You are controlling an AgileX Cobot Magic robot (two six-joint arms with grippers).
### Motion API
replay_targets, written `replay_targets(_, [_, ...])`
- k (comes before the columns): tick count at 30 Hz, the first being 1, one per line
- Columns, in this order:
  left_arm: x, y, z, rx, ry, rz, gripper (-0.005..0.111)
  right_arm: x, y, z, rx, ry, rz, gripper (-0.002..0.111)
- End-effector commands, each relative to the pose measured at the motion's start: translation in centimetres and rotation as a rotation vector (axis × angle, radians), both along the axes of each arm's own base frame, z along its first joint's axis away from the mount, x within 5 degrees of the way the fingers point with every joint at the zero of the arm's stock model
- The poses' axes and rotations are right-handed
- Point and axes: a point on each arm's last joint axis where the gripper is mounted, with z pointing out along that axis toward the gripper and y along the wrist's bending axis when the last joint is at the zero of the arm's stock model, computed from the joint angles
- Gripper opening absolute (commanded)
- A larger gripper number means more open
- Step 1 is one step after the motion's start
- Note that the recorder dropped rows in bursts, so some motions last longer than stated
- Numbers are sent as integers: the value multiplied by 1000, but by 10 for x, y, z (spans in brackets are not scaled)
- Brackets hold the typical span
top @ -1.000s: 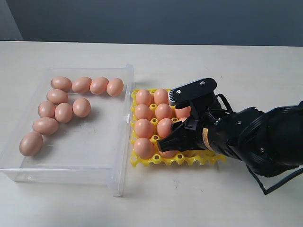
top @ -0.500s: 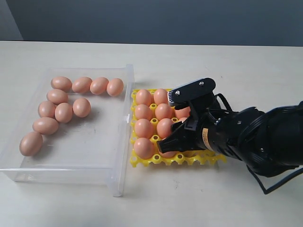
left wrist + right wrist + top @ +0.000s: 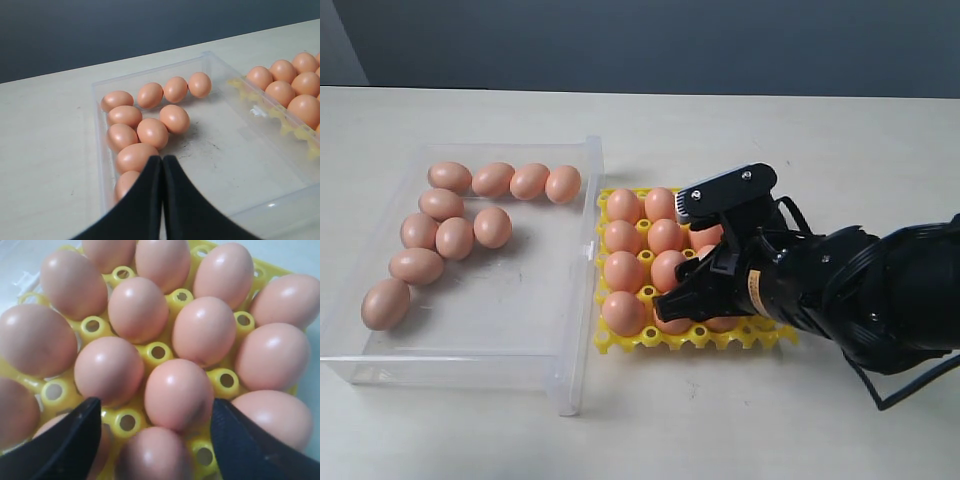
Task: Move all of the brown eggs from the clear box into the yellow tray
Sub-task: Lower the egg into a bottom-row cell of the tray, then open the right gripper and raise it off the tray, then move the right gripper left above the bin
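Straddling brown egg (image 3: 152, 457) at yellow tray's (image 3: 620, 343) 6 o'clock, right end effector (image 3: 155, 407) spread for release; left end effector (image 3: 161, 162) pressed together.

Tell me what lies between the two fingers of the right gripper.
The open right gripper has one brown egg between its fingers, seated in the yellow tray; the right wrist view shows it.

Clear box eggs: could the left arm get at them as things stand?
Probably yes: the left gripper, jaws shut, points at the brown eggs in the open-topped clear box, nothing between.
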Motion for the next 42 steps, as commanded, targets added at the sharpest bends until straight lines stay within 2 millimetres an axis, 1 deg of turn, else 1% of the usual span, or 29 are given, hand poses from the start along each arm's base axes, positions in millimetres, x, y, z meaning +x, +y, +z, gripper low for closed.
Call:
replay_targets(1, [0,0,0,-4,-11,-1,0,3,-1,1,-11,-19,-9,65])
replay_targets(7, [0,0,0,-4,-11,-1,0,3,-2,2,-15,-27,-16,65])
replay_targets(10, [0,0,0,-4,-11,-1,0,3,-2,9,3,-42,-16,65])
replay_targets(13, [0,0,0,-4,-11,-1,0,1,-3,22,44,-69,-9,65])
replay_targets(17, [0,0,0,-4,-11,-1,0,-5,-8,53,125,-142,-6,65])
replay_targets(20, [0,0,0,-4,-11,-1,0,-13,-12,77,207,-182,22,65])
replay_targets(21, [0,0,0,-4,-11,-1,0,-15,-12,82,229,-186,35,65])
replay_targets(24, [0,0,0,-4,-11,-1,0,-24,-10,98,304,-180,100,65])
replay_targets(26, [0,0,0,-4,-11,-1,0,-25,-4,105,342,-165,144,65])
replay_targets(28, [0,0,0,-4,-11,-1,0,-23,5,110,369,-149,183,65])
replay_targets(31, [0,0,0,-4,-11,-1,0,-13,24,117,400,-123,234,65])
replay_targets(34, [0,0,0,-4,-11,-1,0,4,47,118,412,-108,260,64])
replay_targets(37, [0,0,0,-4,-11,-1,0,23,78,116,416,-95,302,56])
replay_targets(39, [0,0,0,-4,-11,-1,0,35,102,108,427,-51,376,49])
replay_targets(40, [0,0,0,-4,-11,-1,0,41,113,100,430,-23,399,47])
replay_targets(42, [0,0,0,-4,-11,-1,0,54,135,87,445,22,446,48])
